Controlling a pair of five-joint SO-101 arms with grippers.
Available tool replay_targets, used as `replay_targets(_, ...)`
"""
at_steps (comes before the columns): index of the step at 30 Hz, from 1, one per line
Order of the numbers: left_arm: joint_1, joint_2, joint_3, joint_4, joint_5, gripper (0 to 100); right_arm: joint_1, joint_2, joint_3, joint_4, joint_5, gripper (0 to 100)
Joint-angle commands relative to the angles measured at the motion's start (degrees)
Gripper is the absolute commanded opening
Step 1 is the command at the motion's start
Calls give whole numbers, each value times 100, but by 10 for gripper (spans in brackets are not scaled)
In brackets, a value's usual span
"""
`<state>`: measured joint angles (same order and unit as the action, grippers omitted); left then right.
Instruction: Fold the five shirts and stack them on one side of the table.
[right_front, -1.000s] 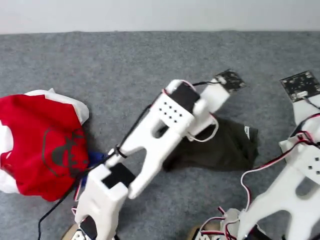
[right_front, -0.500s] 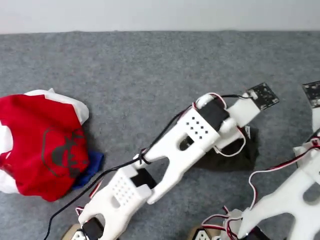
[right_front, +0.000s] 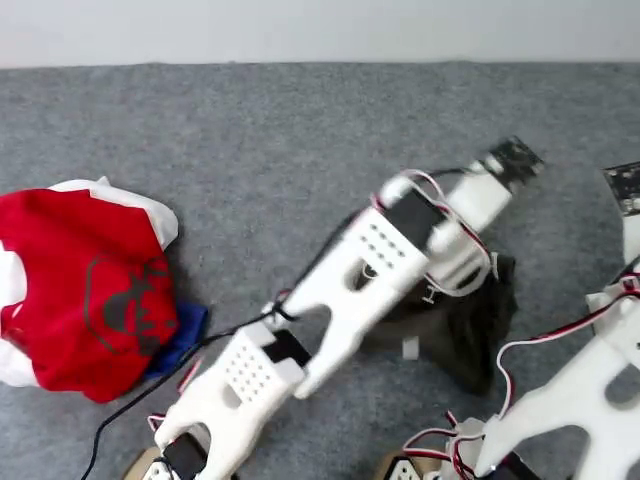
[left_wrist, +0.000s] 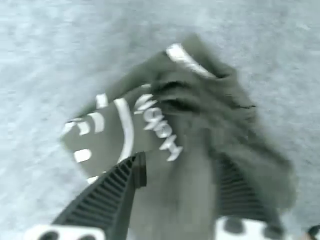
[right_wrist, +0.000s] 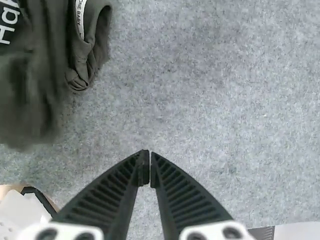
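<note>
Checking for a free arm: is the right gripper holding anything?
No, the right gripper is shut on nothing above the bare table, apart from the shirt.

The dark shirt (right_front: 480, 328) was soft matt cloth; table cover (right_front: 250, 140) rough, felt-like; left arm (right_front: 370, 260) smooth white plastic.

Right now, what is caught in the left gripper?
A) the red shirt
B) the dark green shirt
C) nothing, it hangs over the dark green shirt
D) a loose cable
C: in the left wrist view the dark green shirt is below the open left gripper, while the red shirt lies apart at the other side of the table.
</note>
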<state>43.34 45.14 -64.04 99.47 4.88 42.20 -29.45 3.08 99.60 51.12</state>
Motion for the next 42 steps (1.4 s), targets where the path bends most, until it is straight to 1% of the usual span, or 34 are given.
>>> replay_targets(1,-536,-633,444,114,-281,24,31,-171,-255,4,26,10)
replay_targets(2,-615,-677,664,114,-413,10,31,-163,-255,4,18,10)
replay_targets(4,-677,-782,1174,114,-527,14,31,-136,-246,4,18,10)
replay_targets(7,-545,-888,1754,114,-598,13,22,-119,-237,4,9,10)
replay_targets(9,-457,-905,1956,97,-668,13,4,-110,-229,4,9,10)
replay_targets(11,-475,-932,1956,88,-668,13,-163,-110,-105,-13,-18,10)
replay_targets(12,-527,-941,1912,79,-659,13,-321,-110,62,-40,-149,10)
replay_targets(15,-1037,-949,1763,97,-598,13,-1182,-75,800,-189,-862,10)
replay_targets(19,-2066,-967,1684,114,-510,13,-2334,286,1459,-787,-1934,10)
replay_targets(21,-2576,-1099,1701,114,-519,13,-2738,637,1547,-1174,-2418,10)
replay_targets(24,-3209,-1433,1736,114,-527,13,-3108,1244,1521,-1701,-2866,15)
replay_targets(26,-3560,-1626,1736,114,-545,13,-3240,1631,1363,-1868,-3024,18)
replay_targets(28,-3842,-1749,1736,114,-668,13,-3310,1938,1134,-1921,-3130,46)
replay_targets(32,-4167,-1899,1736,114,-993,13,-3345,2475,563,-1895,-3411,106)
replay_targets(37,-4193,-1890,1736,114,-1064,13,-3319,2932,105,-1851,-3411,102)
replay_targets(42,-4141,-1890,1736,105,-1064,13,-3099,3178,-114,-1798,-3323,103)
